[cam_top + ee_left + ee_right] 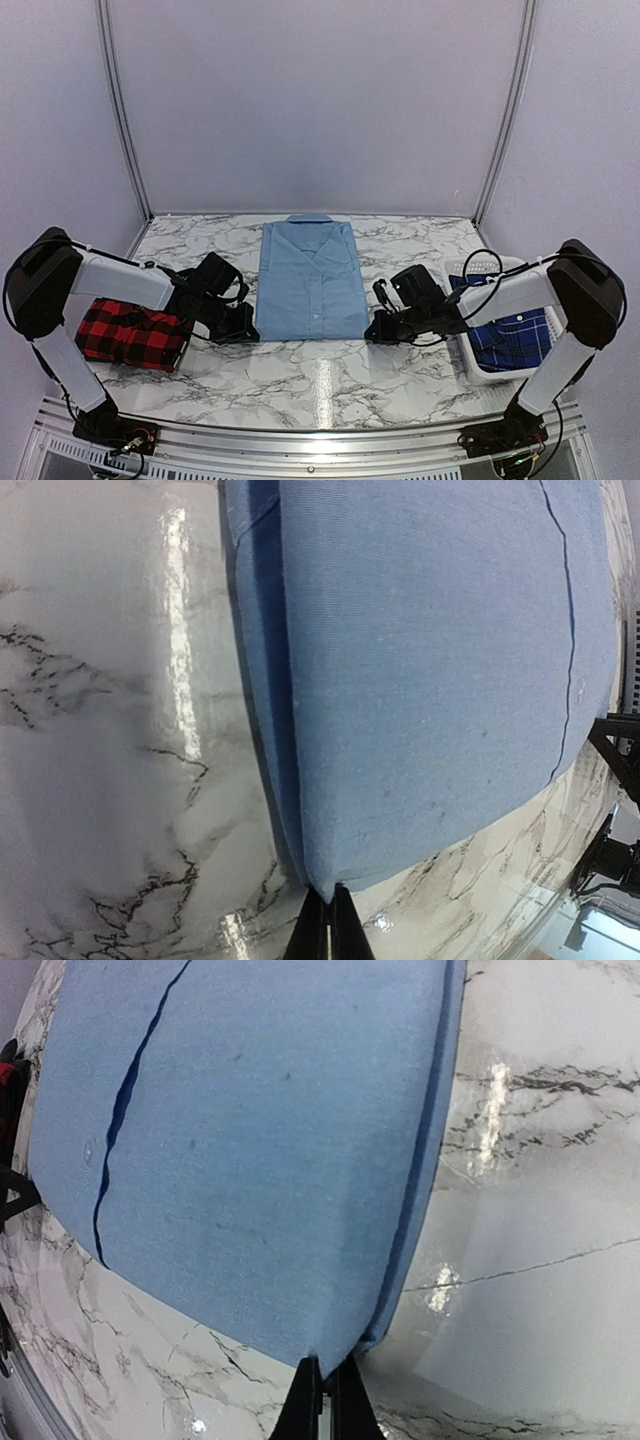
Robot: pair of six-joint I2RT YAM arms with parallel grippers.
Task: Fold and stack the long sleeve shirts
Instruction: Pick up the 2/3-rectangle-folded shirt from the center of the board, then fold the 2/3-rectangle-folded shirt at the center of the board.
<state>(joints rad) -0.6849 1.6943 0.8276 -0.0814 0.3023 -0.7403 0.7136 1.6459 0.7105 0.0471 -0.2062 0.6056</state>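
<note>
The light blue shirt (310,280) lies folded flat in the middle of the marble table, collar at the far end. My left gripper (248,332) is shut on its near left corner (330,885). My right gripper (372,333) is shut on its near right corner (335,1352). The red-and-black check shirt (130,333) lies folded at the left, under my left arm. The dark blue plaid shirt (515,338) sits in a white basket (482,372) at the right.
The marble table (330,385) runs to a metal rail at the near edge. White walls stand at the back and both sides. My right arm reaches over the basket's left rim.
</note>
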